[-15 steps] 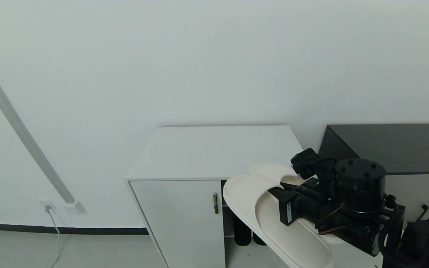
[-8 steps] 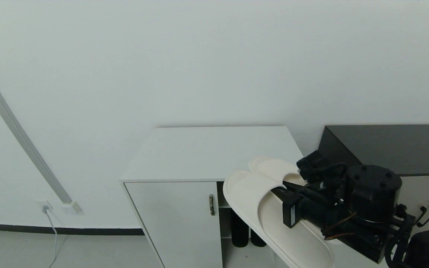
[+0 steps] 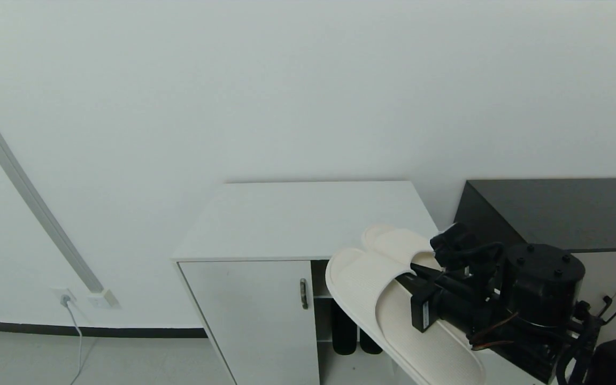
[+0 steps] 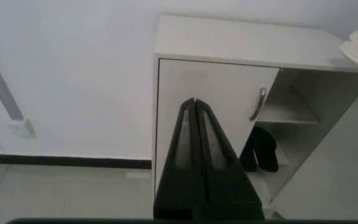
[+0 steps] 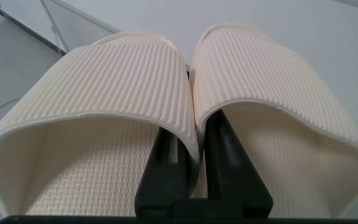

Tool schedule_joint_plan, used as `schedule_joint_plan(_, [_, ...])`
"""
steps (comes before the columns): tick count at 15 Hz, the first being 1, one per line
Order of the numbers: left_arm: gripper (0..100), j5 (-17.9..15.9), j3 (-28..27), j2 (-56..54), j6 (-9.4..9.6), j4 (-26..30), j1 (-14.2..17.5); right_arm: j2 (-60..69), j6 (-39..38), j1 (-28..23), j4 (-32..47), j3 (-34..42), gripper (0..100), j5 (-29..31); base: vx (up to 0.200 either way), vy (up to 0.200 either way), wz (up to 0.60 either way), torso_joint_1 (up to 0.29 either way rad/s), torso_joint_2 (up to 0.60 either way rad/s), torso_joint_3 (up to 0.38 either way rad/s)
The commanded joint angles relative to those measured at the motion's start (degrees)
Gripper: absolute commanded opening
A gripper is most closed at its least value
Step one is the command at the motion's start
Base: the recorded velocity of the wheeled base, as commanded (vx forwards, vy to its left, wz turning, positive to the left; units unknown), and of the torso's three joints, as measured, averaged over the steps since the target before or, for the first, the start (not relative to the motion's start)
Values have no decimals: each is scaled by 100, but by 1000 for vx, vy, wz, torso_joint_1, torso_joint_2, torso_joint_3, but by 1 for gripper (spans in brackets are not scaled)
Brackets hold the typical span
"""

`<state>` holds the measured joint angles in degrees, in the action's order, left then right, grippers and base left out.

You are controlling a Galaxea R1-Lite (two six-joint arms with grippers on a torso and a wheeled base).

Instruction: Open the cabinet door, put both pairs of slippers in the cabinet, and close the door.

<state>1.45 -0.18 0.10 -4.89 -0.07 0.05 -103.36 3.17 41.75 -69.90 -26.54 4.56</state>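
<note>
A pair of white slippers (image 3: 393, 299) hangs in front of the white cabinet (image 3: 297, 219), level with its top edge, with my right gripper (image 3: 412, 278) shut on their inner straps. In the right wrist view the fingers (image 5: 166, 155) pinch the two white slippers (image 5: 253, 74) side by side. The cabinet's left door (image 3: 254, 315) is closed; the right half stands open. A pair of black slippers (image 3: 348, 334) lies on the lower shelf. My left gripper (image 4: 194, 149) is shut with nothing in it, held away from the cabinet front (image 4: 210, 99).
A dark-topped cabinet (image 3: 559, 208) stands right of the white one. The opened right door (image 4: 334, 168) swings out toward me. A wall socket with a cable (image 3: 67, 297) and a slanted pipe (image 3: 24, 187) are at the left. Bare floor lies before the cabinet.
The head view has shifted a little. My right arm has moved slightly right and down with the white slippers still held.
</note>
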Motion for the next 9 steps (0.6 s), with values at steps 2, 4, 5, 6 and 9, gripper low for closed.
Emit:
schedule_joint_plan(2, [0, -4, 1, 8, -3, -1, 4, 159, 70, 123, -173, 167, 0, 1, 0, 0, 0, 0, 0, 0])
schedule_joint_plan(4, [0, -4, 1, 8, -3, -1, 4, 159, 43, 175, -191, 228, 0, -8, 0, 0, 0, 0, 0, 0])
schedule_joint_plan(5, [0, 4, 1, 8, -3, -1, 4, 159, 35, 193, -252, 263, 0, -34, 0, 0, 0, 0, 0, 0])
schedule_joint_plan(6, [0, 4, 1, 8, -3, -1, 4, 159, 61, 202, -375, 351, 0, -104, 0, 0, 0, -90, 154, 90])
schedule_joint_plan(9, [0, 4, 1, 8, -3, -1, 4, 97, 61, 210, -516, 430, 0, -140, 0, 0, 0, -149, 344, 186])
